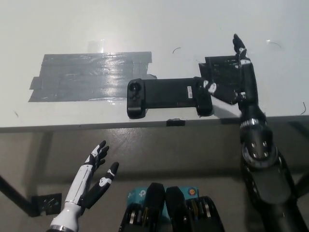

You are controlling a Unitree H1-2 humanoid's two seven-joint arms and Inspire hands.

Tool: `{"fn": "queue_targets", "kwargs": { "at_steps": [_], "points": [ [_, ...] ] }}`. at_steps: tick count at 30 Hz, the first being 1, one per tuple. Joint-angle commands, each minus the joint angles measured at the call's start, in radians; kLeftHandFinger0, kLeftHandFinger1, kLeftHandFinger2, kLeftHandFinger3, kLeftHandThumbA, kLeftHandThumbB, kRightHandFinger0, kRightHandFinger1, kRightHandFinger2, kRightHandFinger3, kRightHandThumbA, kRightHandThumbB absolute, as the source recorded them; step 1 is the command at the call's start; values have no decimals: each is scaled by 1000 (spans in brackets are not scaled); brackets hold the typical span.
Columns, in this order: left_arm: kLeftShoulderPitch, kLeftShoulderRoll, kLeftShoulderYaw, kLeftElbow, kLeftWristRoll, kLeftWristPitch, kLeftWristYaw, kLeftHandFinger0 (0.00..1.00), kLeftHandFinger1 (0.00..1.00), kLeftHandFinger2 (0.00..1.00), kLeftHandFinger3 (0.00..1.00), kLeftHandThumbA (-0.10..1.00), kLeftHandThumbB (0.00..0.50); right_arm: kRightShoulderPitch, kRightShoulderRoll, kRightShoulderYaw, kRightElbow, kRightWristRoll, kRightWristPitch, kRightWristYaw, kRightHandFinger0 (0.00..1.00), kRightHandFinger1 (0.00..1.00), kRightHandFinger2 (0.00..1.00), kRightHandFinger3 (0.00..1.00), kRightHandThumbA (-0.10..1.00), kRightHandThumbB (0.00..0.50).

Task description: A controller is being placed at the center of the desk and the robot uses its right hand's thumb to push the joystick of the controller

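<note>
Controller (166, 95) lies on the desk (193, 24); right hand (236, 77) spread beside it, left hand (94, 176) open.

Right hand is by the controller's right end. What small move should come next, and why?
Probably keep lifting the right hand away: it is already rising from the controller, its fingers stretched up the desk, thumb tip at the right grip. The left hand rests low.

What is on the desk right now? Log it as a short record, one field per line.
controller: black, lying flat near the desk's front edge
right hand: black, at the controller's right end, fingers stretched out over the desk
left hand: white, open, resting below the desk edge
tape patch: grey, left of the controller
desk: white
</note>
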Motion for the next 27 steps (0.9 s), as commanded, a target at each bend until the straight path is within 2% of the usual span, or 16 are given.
{"fn": "queue_targets", "kwargs": {
  "at_steps": [1,4,8,12,16,20,27],
  "points": [
    [-22,13,9,-29,3,-8,-10,1000,1000,1000,1000,733,1,162,-9,76,-366,22,32,123,1000,1000,1000,1000,1000,263],
    [-24,15,10,-22,1,-14,-11,1000,1000,1000,1000,737,3,229,-22,92,-402,29,32,139,1000,1000,1000,1000,1000,210],
    [-24,14,16,-22,4,-11,-3,1000,1000,1000,1000,732,0,311,-43,115,-383,39,8,163,1000,1000,1000,1000,1000,218],
    [-16,8,11,-18,11,-16,0,1000,1000,1000,1000,726,0,377,-63,132,-364,26,-10,173,1000,1000,1000,1000,995,186],
    [-15,11,16,-28,4,-10,-3,1000,1000,1000,1000,727,0,412,-61,143,-359,66,-5,212,1000,1000,1000,1000,927,152],
    [-17,13,14,-26,7,-19,-3,1000,1000,1000,1000,722,0,420,-57,149,-367,55,-1,224,1000,1000,1000,1000,934,132],
    [-33,17,16,-31,8,-11,-6,1000,1000,1000,1000,721,0,395,-58,151,-361,35,12,238,1000,1000,1000,1000,920,126]
  ]
}}
